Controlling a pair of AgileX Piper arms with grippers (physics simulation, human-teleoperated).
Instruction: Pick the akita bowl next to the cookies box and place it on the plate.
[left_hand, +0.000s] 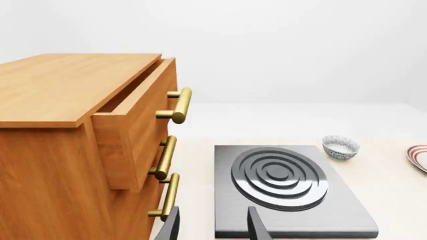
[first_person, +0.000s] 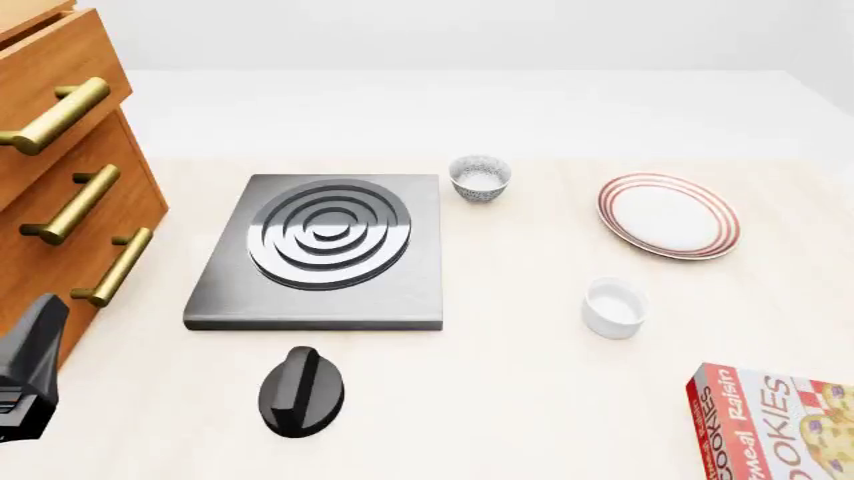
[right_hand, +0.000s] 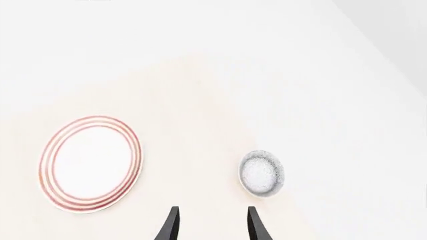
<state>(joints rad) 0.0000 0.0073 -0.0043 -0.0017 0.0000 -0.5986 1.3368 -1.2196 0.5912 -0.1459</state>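
My right gripper (right_hand: 212, 227) has its fingers spread, nothing between them. The akita bowl (right_hand: 261, 173) sits just ahead, slightly outboard of the right finger. The plate (right_hand: 91, 163) lies well off the left finger's side. My left gripper (left_hand: 213, 227) is likewise spread and empty, with the stove burner (left_hand: 280, 177) directly ahead and the twin bowl (left_hand: 340, 147) beyond it.

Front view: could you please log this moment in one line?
left end effector: open | right end effector: open | plate: bare | stage: pre-grasp
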